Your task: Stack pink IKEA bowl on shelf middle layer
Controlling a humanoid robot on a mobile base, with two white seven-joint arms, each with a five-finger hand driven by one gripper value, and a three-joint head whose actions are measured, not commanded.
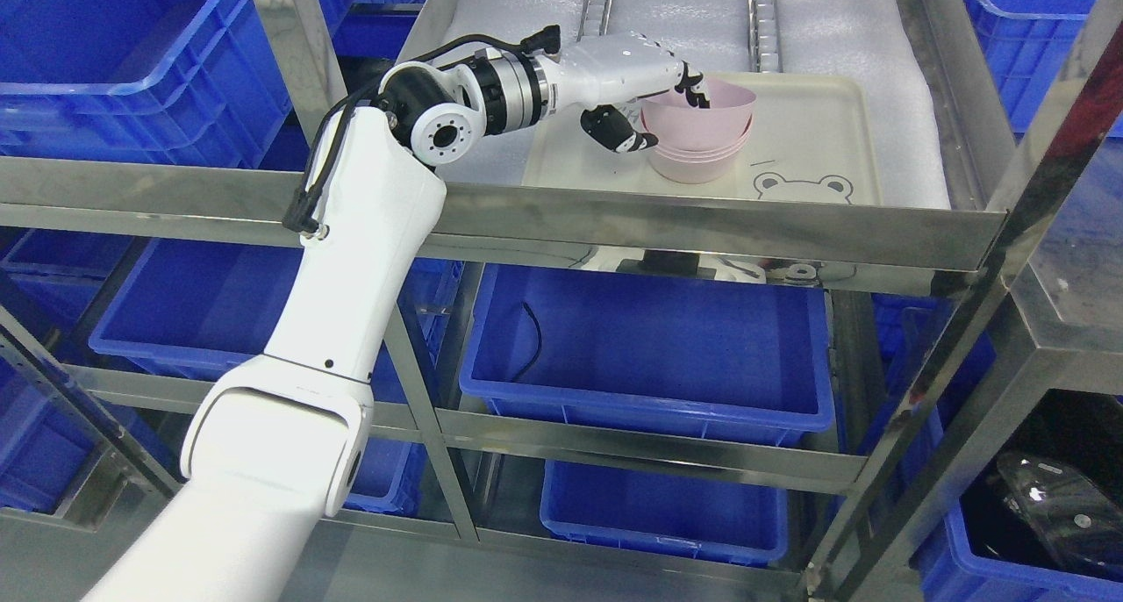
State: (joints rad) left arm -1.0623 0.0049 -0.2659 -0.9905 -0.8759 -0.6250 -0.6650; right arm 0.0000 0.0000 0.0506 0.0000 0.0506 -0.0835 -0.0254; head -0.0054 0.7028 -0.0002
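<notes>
**Top bowl set onto the stack, release already made**

Nearest to us, our left arm (351, 304) rises from the lower left, crosses in front of the steel shelf rail (702, 225) and bends at the wrist toward the right. Below that rail sit blue bins (649, 347) on the lower levels, none of them part of this job. Our right arm does not show.

Beyond the rail, our left hand (645, 102) reaches over a cream tray (816, 137) that lies on the padded shelf layer. Its fingers (693, 84) are open around the near-left rim of the pink bowl (702, 111), some hooked over the edge into the bowl and the thumb under the outside wall. That bowl sits about level, with its base already inside the stack of pink bowls (697, 159) standing on the tray.

We judge the step to be the seating of the bowl: it is over the stack and partly nested, about level and already let go. The next move calls for drawing the open hand back to the left without catching the rim or pushing the stack across the tray.
</notes>
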